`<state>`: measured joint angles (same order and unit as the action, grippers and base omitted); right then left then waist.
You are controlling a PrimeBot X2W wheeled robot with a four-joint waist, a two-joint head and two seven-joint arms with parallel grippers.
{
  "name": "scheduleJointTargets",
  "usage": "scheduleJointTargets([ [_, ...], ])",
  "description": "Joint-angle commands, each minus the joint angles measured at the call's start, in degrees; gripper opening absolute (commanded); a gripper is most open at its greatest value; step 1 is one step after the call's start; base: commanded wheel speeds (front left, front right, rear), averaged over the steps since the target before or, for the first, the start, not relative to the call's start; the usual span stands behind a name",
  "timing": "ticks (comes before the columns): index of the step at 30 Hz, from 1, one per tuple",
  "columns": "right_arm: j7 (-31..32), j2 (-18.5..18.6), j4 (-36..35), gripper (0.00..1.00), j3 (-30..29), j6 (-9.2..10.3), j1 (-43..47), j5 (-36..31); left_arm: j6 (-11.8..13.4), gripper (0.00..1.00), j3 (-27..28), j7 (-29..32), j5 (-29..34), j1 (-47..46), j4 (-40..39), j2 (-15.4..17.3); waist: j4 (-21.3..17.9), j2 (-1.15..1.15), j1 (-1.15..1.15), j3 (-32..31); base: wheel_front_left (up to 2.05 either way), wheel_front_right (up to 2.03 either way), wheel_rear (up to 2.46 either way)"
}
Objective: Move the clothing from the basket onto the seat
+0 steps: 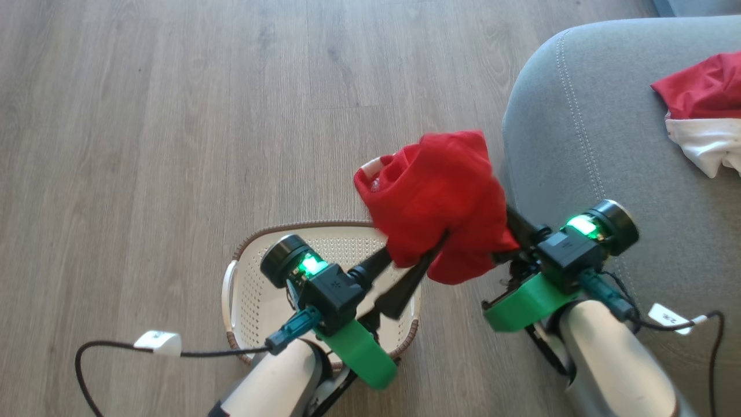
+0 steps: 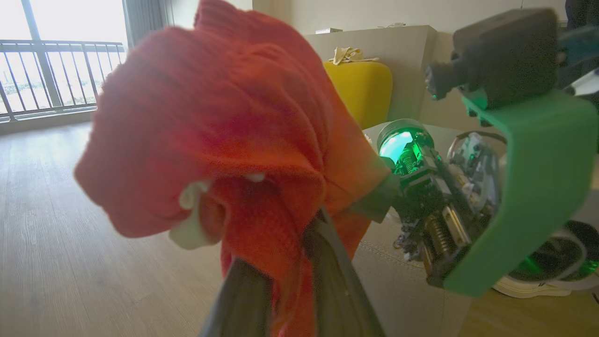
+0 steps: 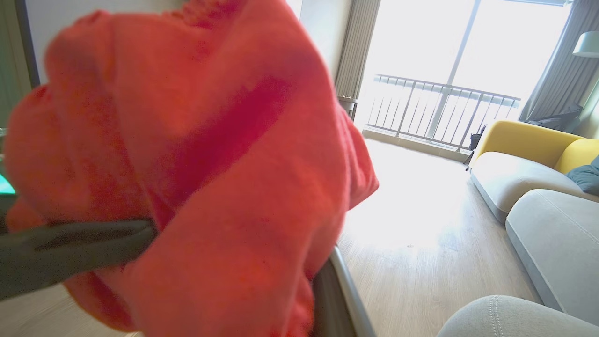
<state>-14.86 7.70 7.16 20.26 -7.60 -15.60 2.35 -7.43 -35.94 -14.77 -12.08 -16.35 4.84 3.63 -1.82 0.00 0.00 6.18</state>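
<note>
Two grippers share one bundle: the red shorts hang bunched in the air between them, off the wooden floor, in the gap between the basket and the seat. In the head view the bundle overlaps the basket's far right corner and sits just beside the seat's rounded grey edge. Whether the cloth brushes the cushion I cannot tell. A bit of white shows at the bundle's upper left fold.

The left gripper reaches up from over the basket. Its two dark fingers run into the underside of the shorts with a fold of red fabric wedged between them, but its jaws are opening to let go of the shorts. The right gripper comes in from the seat side, its fingertips buried under the cloth. Seen from its own wrist, one finger rises at the bottom with the fabric draped over it, and the jaws are pinched together on the shorts.

The cream basket stands on the floor under the left forearm, showing perforated walls, a brown rim and one white handle on its left side. On the seat, well apart from the bundle and toward the right edge of the head view, lies the red-and-white garment, crumpled, red part above the white. Beyond, a yellow sofa stands by a bright window.
</note>
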Motion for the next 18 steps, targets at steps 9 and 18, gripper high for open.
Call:
scheduleJointTargets([
  [9, -0.14, -0.21, -1.96, 0.0, -3.08, 0.11, -0.69, 0.05, -0.05, 1.0, 2.34, -0.23, 2.12, -0.69, 2.61, 0.16, 0.01, 0.0, 0.0, -0.31, 0.0, 0.0, 0.0],
  [18, -0.14, 1.25, -1.99, 0.0, -8.58, 0.11, -0.59, -1.47, -0.05, 1.0, 2.73, -0.23, 3.45, 0.3, 4.98, 0.17, -0.29, 0.0, 0.0, -1.12, 0.0, 0.0, 0.0],
])
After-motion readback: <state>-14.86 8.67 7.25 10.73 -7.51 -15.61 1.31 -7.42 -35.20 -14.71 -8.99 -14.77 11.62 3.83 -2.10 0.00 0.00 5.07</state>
